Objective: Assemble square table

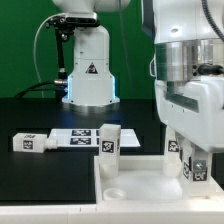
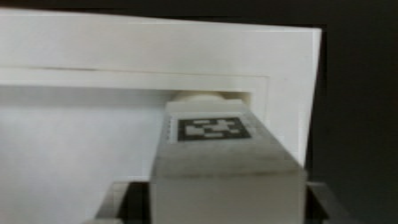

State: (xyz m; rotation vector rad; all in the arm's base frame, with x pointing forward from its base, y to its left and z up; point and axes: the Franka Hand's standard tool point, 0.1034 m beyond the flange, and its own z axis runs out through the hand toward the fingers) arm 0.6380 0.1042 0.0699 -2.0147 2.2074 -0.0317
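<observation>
The square table top (image 1: 140, 185) lies flat at the front, with a round corner socket (image 1: 112, 192) open near its front corner. One white tagged leg (image 1: 108, 141) stands upright at the top's back corner on the exterior view's left. My gripper (image 1: 190, 168) is shut on another tagged leg (image 1: 192, 166) and holds it upright over the top's side on the exterior view's right. In the wrist view the held leg (image 2: 222, 165) runs out between the dark fingers (image 2: 125, 203), its tag facing the camera, with the table top (image 2: 143, 70) behind it; my gripper (image 2: 222, 208) grips the leg's sides.
The marker board (image 1: 72, 138) lies on the black table behind the top. A loose tagged white leg (image 1: 29, 142) lies beside it on the exterior view's left. The white robot base (image 1: 88, 70) with a warning triangle stands at the back.
</observation>
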